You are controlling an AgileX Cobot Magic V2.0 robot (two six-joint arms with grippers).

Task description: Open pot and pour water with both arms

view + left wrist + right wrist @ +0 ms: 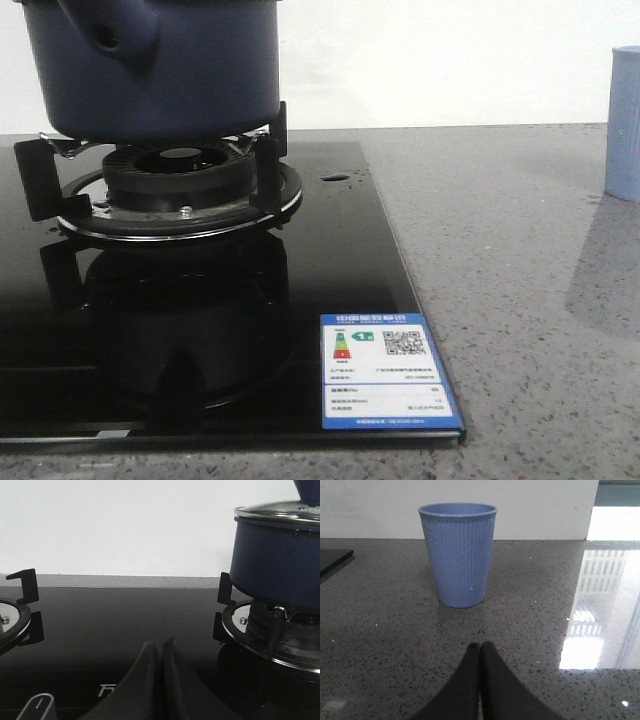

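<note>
The pot (150, 65) sat on the burner (180, 185) with its lid (280, 512) on, the cup (457, 555) upright on the counter (380, 630) (handy for pouring). Both the left gripper (160, 647) and the right gripper (480, 647) were closed, holding nothing.

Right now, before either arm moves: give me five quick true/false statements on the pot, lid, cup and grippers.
1. The blue pot sits on the gas burner. True.
2. The lid is off the pot. False: the glass lid rests on the pot's rim.
3. The blue cup lies tipped on its side. False: it stands upright on the grey countertop.
4. The right gripper is shut and holds nothing. True; the cup stands apart from it.
5. The left gripper grips the pot. False: its fingers are together, empty, over the black glass hob beside the pot.
</note>
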